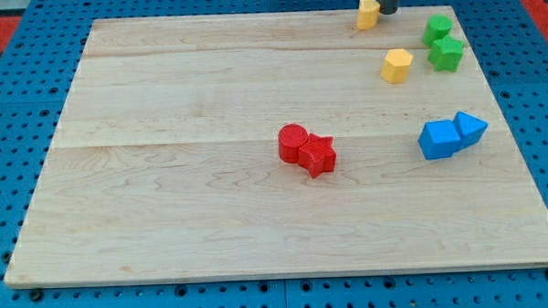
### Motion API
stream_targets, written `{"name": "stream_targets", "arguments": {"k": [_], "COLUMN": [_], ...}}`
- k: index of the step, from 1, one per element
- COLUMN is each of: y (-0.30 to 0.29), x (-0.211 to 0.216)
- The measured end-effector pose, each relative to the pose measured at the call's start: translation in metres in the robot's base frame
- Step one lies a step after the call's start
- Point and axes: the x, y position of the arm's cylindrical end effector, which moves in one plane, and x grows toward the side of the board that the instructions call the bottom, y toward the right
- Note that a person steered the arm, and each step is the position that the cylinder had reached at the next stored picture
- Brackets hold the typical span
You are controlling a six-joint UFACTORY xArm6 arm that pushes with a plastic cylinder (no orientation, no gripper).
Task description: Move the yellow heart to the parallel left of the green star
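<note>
While my tip (390,12) rests bare at the far edge, gripping nothing, it touches the right side of the yellow heart (368,13). The green star (447,54) sits nearer, to the right, beside another green block (438,28).

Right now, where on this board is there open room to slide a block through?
Bare board fills everything left of the red pair, and the whole bottom strip. It's crowded at top right: yellow blocks, green blocks and my tip; the blue blocks are halfway down the right side.
</note>
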Motion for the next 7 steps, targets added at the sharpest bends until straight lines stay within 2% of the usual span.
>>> {"name": "stream_targets", "arguments": {"k": [2, 4, 5, 7], "y": [-0.015, -0.175, -0.193, -0.19], "x": [0.0, 0.002, 0.01, 0.077]}}
